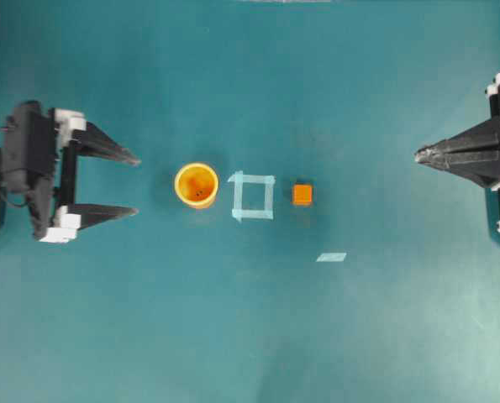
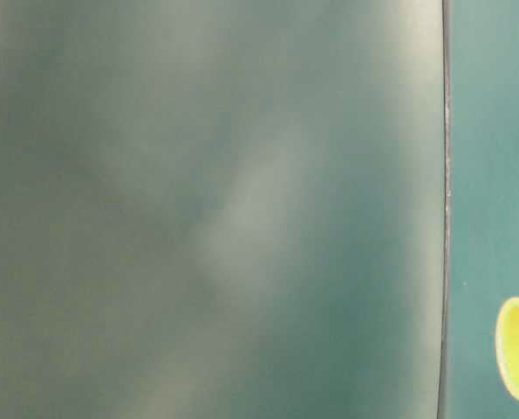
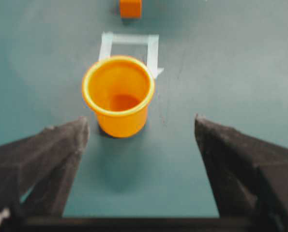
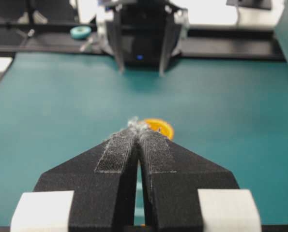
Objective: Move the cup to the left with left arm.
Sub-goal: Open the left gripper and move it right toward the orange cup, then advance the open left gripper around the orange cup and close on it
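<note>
Your left gripper [image 1: 137, 184] is sitting with its jaws spread wide, holding nothing, apart from the cup [image 1: 197, 185], which is standing upright on the table [image 1: 250, 336] just beside the tape square [image 1: 253, 196], on your left gripper's side of it. The orange cube [image 1: 302, 194] is lying just past the tape square's far side. Your right gripper [image 1: 419, 154] is resting with jaws pressed together, well beyond the tape square.
</note>
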You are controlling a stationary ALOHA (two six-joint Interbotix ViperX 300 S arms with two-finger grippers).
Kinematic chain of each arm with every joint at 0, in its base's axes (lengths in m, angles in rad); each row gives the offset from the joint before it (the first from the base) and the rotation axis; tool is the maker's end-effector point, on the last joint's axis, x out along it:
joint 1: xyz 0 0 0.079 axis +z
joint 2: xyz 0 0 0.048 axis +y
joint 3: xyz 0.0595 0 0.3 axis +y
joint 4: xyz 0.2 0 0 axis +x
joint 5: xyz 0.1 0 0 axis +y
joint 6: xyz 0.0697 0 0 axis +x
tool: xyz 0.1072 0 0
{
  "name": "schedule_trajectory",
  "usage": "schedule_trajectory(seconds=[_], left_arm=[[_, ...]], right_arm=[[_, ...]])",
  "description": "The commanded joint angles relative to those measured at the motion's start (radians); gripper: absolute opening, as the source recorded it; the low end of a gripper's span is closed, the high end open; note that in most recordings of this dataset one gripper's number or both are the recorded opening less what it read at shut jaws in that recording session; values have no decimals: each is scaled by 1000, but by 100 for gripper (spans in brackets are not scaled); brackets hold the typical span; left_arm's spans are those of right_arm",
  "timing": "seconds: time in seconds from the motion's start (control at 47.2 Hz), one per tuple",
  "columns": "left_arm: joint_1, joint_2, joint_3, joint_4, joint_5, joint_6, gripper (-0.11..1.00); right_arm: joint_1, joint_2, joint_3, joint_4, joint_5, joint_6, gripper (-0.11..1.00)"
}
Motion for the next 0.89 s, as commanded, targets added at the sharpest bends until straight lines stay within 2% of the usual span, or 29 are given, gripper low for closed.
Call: schedule_trajectory(seconds=[0.0, 0.148, 0.381, 0.593, 0.868], left_arm=[[2, 71, -26, 0, -38, 5, 86], [11, 169, -20, 0, -118, 8, 86], [74, 287, -31, 0, -224, 21, 86], [87, 377, -66, 0, -224, 6, 86], [83, 431, -114, 0, -209, 3, 86]], right_arm=[[0, 0, -37, -2, -3, 3, 0], [0, 0, -38, -2, -3, 3, 0], [-2, 0, -38, -2, -3, 3, 0], [-2, -2, -40, -2, 0, 8, 0], [0, -2, -44, -2, 31, 11, 0]])
